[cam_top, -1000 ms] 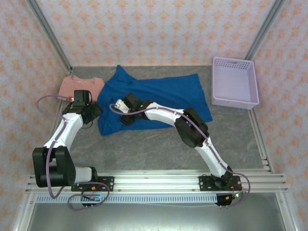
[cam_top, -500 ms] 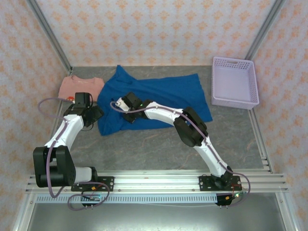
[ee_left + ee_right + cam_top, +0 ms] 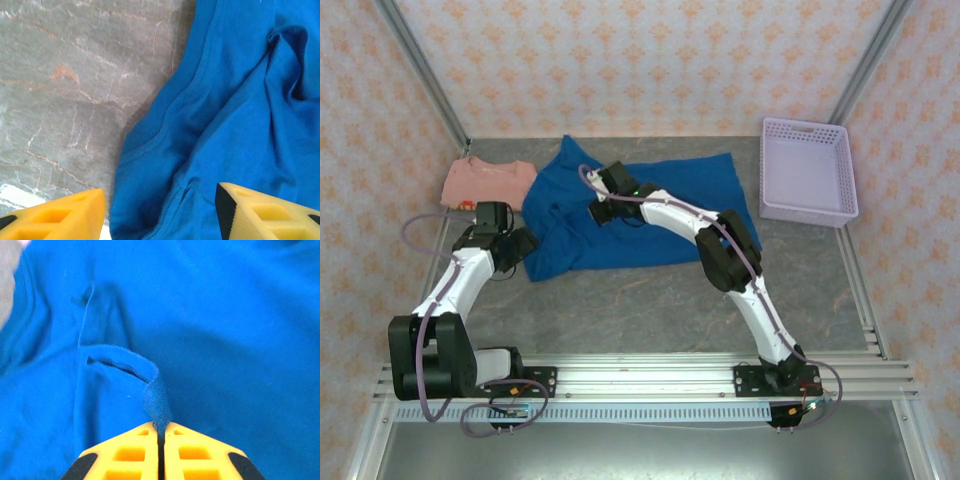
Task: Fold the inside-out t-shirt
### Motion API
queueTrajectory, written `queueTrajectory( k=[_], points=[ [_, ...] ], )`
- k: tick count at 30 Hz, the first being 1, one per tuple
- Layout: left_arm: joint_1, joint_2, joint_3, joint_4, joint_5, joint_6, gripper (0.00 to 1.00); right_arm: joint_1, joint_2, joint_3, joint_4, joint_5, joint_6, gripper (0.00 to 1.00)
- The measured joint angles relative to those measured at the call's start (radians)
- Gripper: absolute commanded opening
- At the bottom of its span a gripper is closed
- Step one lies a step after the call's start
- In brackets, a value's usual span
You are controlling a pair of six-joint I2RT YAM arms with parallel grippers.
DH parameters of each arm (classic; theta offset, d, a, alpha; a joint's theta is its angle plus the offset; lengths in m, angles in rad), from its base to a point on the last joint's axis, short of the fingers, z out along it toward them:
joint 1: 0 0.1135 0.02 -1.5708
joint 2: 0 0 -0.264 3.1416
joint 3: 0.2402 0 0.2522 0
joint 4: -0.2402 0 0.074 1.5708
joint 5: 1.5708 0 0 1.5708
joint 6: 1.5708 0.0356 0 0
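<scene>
Right gripper [image 3: 160, 427]: the jaws are seen pressed together on a raised ridge of blue cloth, so a pinch of the inside-out t-shirt [image 3: 630, 245] is clamped in its far-left part.
Left gripper [image 3: 160, 200]: the fingers are held apart and nothing is clamped. It is placed low over the shirt's near-left hem, where the cloth meets bare table [image 3: 650, 310].
T-shirt position: it is spread flat but rumpled across the middle of the table, nearer the far edge. One tip is drawn toward the far-left corner and folds are gathered around the pinch.
Handling: the cloth is judged light, limp and not fragile. It can be expected to drape, drag and bunch rather than keep a shape, and a small pinch may lift one layer only.
Where to hold: hems, shoulder seams or corners are judged best, taken at two points at once so that an edge is kept taut.
Count: one blue t-shirt and two grippers. One salmon-pink shirt [image 3: 485, 180] is at the far-left corner. One lavender basket [image 3: 807, 212] is at the far-right corner.
</scene>
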Motion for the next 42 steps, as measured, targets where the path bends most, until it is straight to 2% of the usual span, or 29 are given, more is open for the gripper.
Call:
queueTrajectory(
  k=[2, 8, 10, 15, 18, 23, 28, 34, 42],
  points=[
    [-0.003, -0.012, -0.014, 0.0, 0.008, -0.001, 0.61, -0.021, 0.015, 0.045, -0.002, 0.0, 0.054, 0.14],
    [-0.065, -0.064, -0.043, 0.0, 0.026, -0.002, 0.61, -0.067, 0.099, 0.18, -0.076, 0.027, 0.166, 0.42],
    [-0.09, -0.07, -0.047, 0.001, 0.03, -0.003, 0.61, -0.077, 0.106, 0.185, -0.108, 0.031, 0.18, 0.46],
    [-0.126, -0.071, -0.066, 0.013, 0.039, -0.008, 0.6, -0.083, 0.071, 0.118, -0.15, 0.04, 0.172, 0.47],
    [-0.142, -0.065, -0.071, 0.025, 0.049, -0.007, 0.59, -0.083, -0.048, -0.077, -0.158, 0.055, 0.162, 0.47],
    [-0.217, -0.022, -0.071, 0.093, 0.083, -0.009, 0.59, -0.113, -0.36, -0.472, -0.163, 0.087, 0.174, 0.48],
    [-0.24, 0.117, -0.04, 0.145, 0.071, -0.024, 0.59, -0.26, -0.58, -0.711, -0.167, 0.111, 0.232, 0.48],
    [-0.201, 0.217, -0.026, 0.174, 0.016, -0.027, 0.58, -0.467, -0.577, -0.816, -0.187, 0.145, 0.296, 0.46],
    [-0.109, 0.195, -0.087, 0.188, -0.01, -0.023, 0.59, -0.501, -0.527, -0.825, -0.216, 0.196, 0.336, 0.43]
  ],
)
